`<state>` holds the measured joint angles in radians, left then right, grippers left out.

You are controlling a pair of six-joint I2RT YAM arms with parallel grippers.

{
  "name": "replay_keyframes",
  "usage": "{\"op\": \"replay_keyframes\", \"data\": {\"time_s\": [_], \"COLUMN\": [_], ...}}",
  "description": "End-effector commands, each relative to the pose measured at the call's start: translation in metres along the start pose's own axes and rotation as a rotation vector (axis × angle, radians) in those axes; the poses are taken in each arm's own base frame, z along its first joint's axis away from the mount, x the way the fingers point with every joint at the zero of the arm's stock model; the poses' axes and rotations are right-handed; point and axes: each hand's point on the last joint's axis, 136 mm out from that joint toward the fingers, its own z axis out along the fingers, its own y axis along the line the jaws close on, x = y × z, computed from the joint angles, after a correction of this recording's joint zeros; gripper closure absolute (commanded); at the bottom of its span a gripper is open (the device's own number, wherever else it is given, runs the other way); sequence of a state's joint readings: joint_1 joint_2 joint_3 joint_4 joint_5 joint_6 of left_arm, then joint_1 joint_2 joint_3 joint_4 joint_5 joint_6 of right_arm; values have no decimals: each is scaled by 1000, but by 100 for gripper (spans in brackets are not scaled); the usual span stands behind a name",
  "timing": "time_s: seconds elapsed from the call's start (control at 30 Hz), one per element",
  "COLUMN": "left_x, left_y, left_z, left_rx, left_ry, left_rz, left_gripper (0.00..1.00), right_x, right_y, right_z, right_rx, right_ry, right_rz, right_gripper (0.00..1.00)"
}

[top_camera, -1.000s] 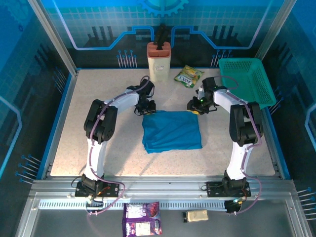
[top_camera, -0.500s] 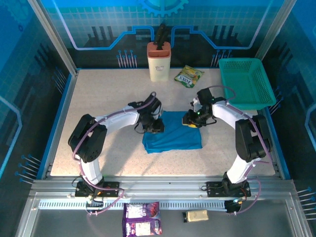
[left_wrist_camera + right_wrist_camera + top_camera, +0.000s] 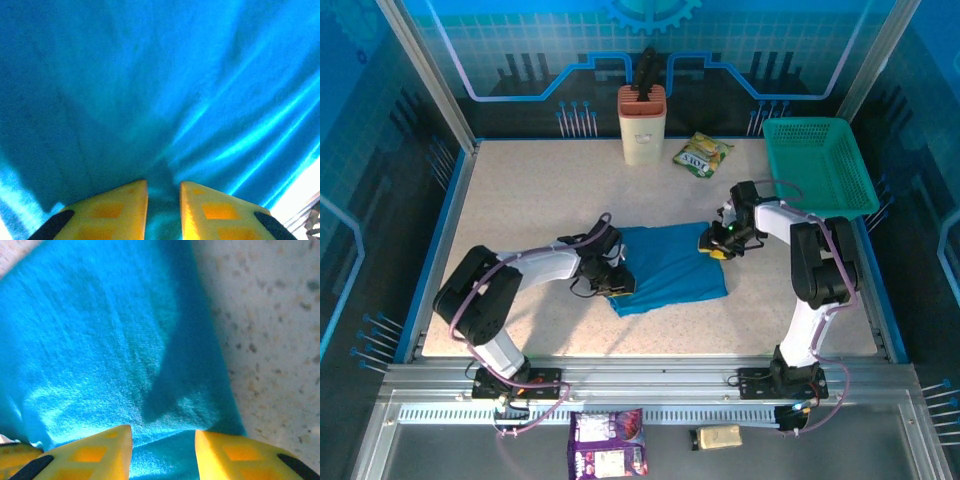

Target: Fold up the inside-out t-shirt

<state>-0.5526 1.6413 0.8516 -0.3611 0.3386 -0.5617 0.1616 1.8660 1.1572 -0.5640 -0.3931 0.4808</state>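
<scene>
Blue circuit-patterned walls (image 3: 520, 50) enclose a speckled beige table (image 3: 520, 190). The blue t-shirt (image 3: 670, 268) lies folded at its middle, between both arms. The left gripper (image 3: 617, 284) rests part open on its near-left edge; the right gripper (image 3: 713, 246) is part open at its far-right corner.

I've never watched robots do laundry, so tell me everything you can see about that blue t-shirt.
The t-shirt is plain medium-blue soft cloth, folded into a rough, creased rectangle lying flat on the table. The left pincer rests part open on its left edge, wrinkles fanning from the fingertips; the right pincer sits on its far-right corner.
</scene>
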Motion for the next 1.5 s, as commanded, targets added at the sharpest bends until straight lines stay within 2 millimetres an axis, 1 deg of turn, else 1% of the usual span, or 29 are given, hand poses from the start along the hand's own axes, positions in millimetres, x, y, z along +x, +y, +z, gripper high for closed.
{"op": "replay_keyframes", "data": {"time_s": [0.0,0.07,0.17,0.23,0.3,0.33,0.43,0.5,0.6,0.63,0.7,0.73,0.83,0.9,0.97,1.0,1.07,1.13,1.23,1.33,1.47], "left_x": [7,6,9,14,22,27,41,50,63,65,67,66,63,60,57,54,43,27,5,-13,-30], "left_y": [-7,-19,-38,-49,-53,-49,-30,-15,16,29,47,52,63,69,72,68,54,28,2,-24,-52], "left_z": [-18,-30,-38,-36,-27,-20,-6,-2,-1,-3,-11,-17,-34,-41,-48,-53,-63,-72,-80,-76,-57], "left_rx": [32,72,106,121,111,91,36,-2,-90,-126,-176,-193,-206,-196,-180,-168,-133,-64,-43,-62,-110], "left_ry": [-14,-36,-41,-22,15,33,69,85,103,99,80,61,14,-5,-12,-20,-48,-72,-102,-117,-117], "left_rz": [-43,-41,-18,1,5,-2,-35,-51,-74,-91,-119,-125,-149,-171,-186,-180,-157,-126,-90,-40,6], "left_gripper": [72,72,72,74,76,78,82,83,85,85,85,85,84,84,84,84,84,84,86,87,81], "right_x": [-11,-7,4,12,17,20,30,36,46,49,57,61,76,86,93,93,91,86,78,74,72], "right_y": [11,21,30,30,27,24,11,-2,-11,-14,-19,-21,-22,-20,-18,-17,-13,-8,-1,3,0], "right_z": [-17,-26,-32,-32,-29,-26,-15,-11,-10,-11,-10,-9,-4,-1,-2,-6,-15,-29,-45,-57,-65], "right_rx": [8,7,7,6,1,4,28,75,99,110,142,147,154,158,174,184,186,172,113,50,25], "right_ry": [-29,-31,-20,-8,3,13,58,78,91,93,100,107,138,155,160,151,121,82,32,-1,-22], "right_rz": [-44,-68,-104,-110,-109,-106,-87,-71,-52,-50,-56,-53,-54,-61,-79,-86,-97,-101,-99,-88,-82], "right_gripper": [62,62,62,62,61,61,61,61,61,61,60,60,60,60,60,60,60,60,60,60,60]}}
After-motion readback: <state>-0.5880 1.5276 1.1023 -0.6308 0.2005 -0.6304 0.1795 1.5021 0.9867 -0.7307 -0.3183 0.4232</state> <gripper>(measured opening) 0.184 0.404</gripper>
